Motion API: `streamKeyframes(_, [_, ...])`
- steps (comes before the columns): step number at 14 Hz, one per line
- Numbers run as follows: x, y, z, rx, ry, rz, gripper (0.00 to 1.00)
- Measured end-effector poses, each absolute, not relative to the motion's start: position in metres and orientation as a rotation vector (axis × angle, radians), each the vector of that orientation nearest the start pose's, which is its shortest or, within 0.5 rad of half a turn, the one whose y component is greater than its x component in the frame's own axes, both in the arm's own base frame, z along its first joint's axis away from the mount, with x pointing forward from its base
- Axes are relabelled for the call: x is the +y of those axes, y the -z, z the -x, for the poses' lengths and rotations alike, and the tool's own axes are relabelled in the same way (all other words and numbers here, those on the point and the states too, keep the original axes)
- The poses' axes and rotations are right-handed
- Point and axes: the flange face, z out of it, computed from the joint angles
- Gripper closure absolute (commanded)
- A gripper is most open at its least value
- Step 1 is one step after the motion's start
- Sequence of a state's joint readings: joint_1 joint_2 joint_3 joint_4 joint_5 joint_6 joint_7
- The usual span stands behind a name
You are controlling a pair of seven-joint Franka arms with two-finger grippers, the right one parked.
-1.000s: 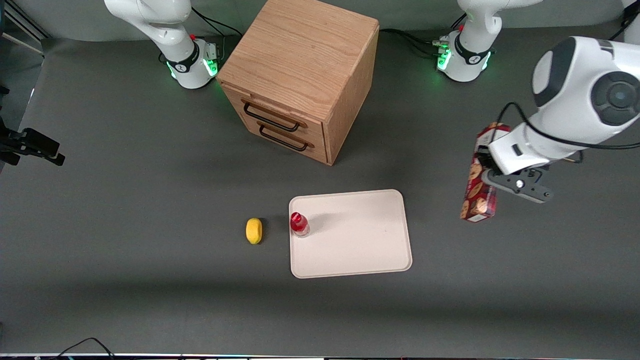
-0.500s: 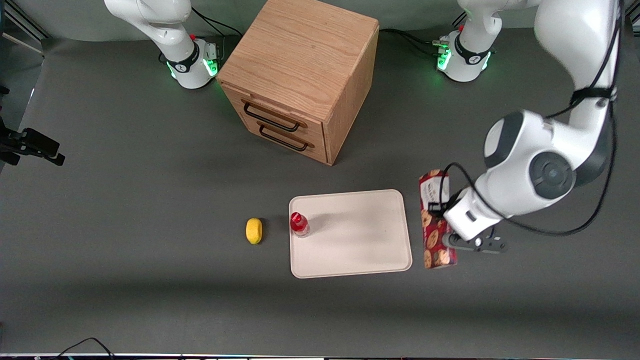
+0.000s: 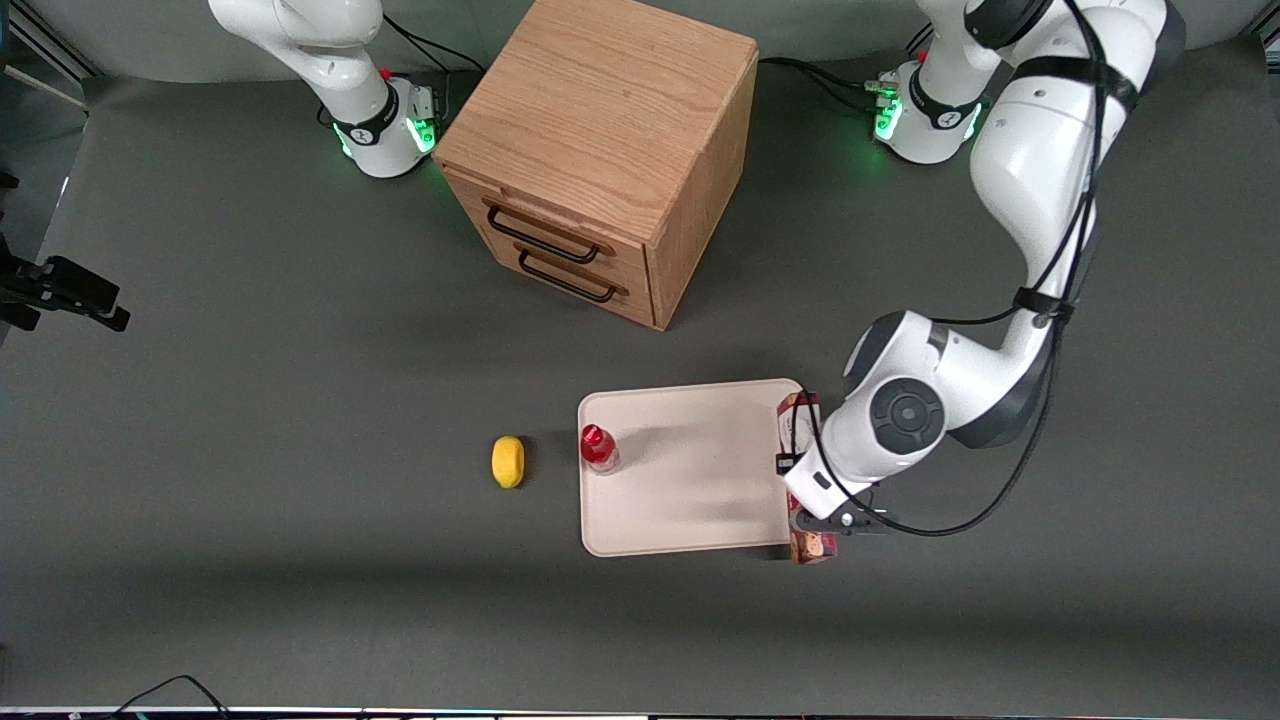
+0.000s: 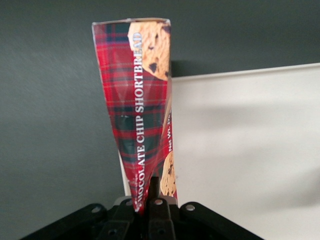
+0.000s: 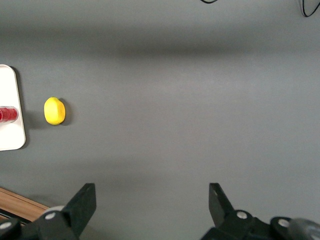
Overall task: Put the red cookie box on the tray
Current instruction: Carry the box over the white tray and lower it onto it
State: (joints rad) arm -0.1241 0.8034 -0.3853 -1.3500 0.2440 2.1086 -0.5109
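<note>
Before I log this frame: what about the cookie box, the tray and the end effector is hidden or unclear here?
- Front view: the arm's wrist covers the middle of the red cookie box; only its ends show.
- Both views: whether the box touches the tray or hangs above its edge is unclear.
- Left wrist view: the end effector, shut on the box, is cut off by the picture's edge, as is the tray.

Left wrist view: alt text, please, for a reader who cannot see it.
The left arm's hand grips a long, narrow red tartan cookie box, hanging above the rim of a pale cream-pink tray and the dark grey table.
</note>
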Motion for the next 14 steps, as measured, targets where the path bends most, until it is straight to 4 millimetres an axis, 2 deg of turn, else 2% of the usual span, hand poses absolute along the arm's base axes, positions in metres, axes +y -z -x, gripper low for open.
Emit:
streamKeyframes(2, [-0.294,-0.259,-0.676,-0.017,-0.038,3.201,1.00])
streamKeyframes(7, [-0.295,-0.252,-0.673,-0.088,-0.058,3.192,1.00])
streamKeyframes(11, [-0.297,-0.244,-0.668,-0.077,-0.081,3.183,0.94])
streamKeyframes(12, [-0.298,-0.243,-0.666,-0.072,-0.085,3.182,0.79])
streamKeyframes(13, [-0.300,-0.242,-0.666,-0.069,-0.086,3.182,0.07])
streamKeyframes(14, [-0.301,-0.242,-0.665,-0.066,-0.086,3.182,0.00])
